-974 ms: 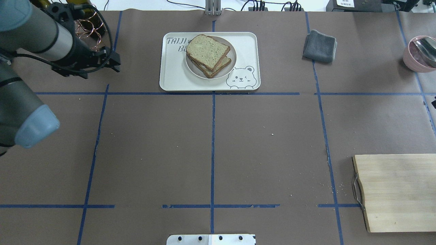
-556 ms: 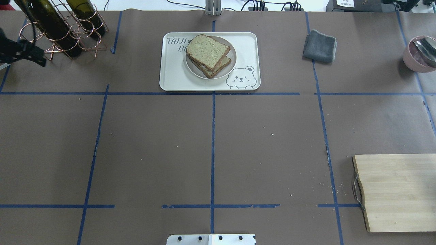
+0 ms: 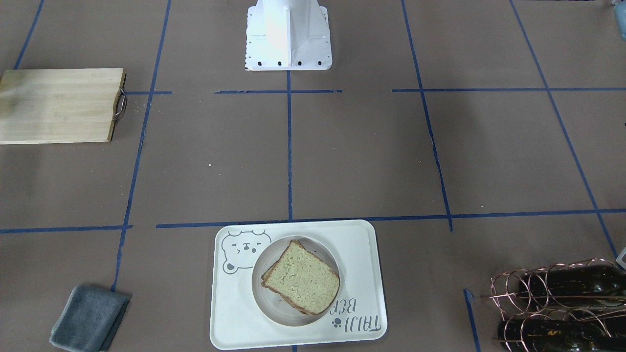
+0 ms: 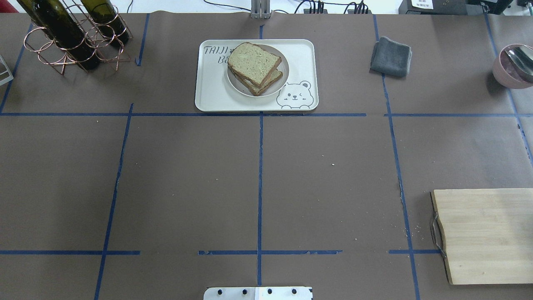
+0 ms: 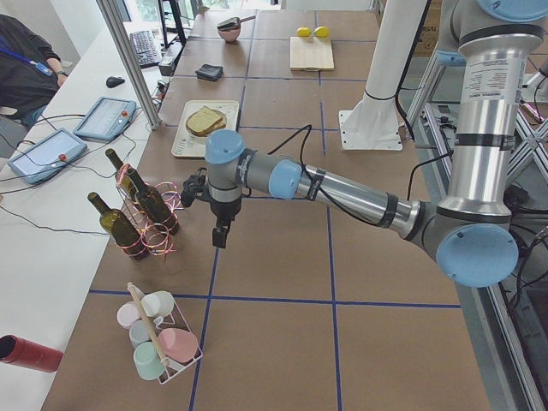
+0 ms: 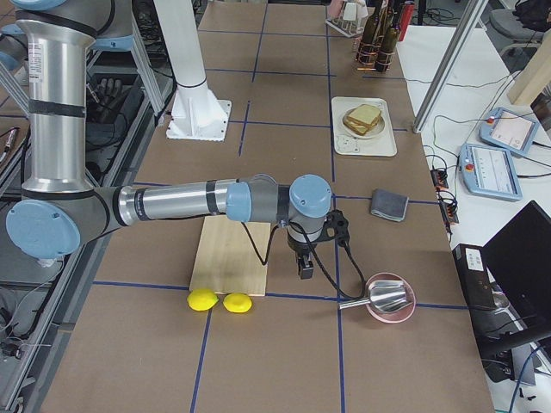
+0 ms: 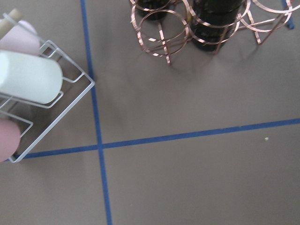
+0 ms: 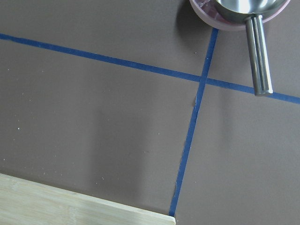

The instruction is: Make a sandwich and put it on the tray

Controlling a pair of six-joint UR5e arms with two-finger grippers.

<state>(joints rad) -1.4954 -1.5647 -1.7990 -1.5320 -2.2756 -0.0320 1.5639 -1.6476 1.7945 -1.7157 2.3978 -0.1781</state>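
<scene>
Left end effector [image 5: 220, 238]: it is hanging fingers-down over bare worktop [image 4: 187, 179], just beside the copper wire bottle rack [image 5: 150, 224]; I cannot tell whether its fingers are wide or narrow, as only the side view is catching it.
Left wrist view: it is looking down on the bottle rack's feet and on a white wire cup rack [image 7: 52, 96] holding pale cups.
Right end effector [image 6: 304, 268]: it is pointing down between the wooden cutting board [image 6: 231, 256] and the pink bowl [image 6: 389, 299]; its opening cannot be told either.
Right wrist view: it is showing the board's edge below and the bowl above, with a metal scoop's handle [image 8: 259, 56] sticking out over the blue tape.
Sandwich [image 4: 254, 63]: its bread slices are lying stacked, the top one skewed, on a small round white plate [image 4: 235, 86].
Tray [image 4: 212, 93]: it is carrying the plate and sitting at the worktop's far middle, well apart from both end effectors.
Grey cloth [image 4: 391, 56]: it is lying folded to the tray's right.
Two yellow fruits [image 6: 219, 301]: they are resting beside the cutting board's end.
</scene>
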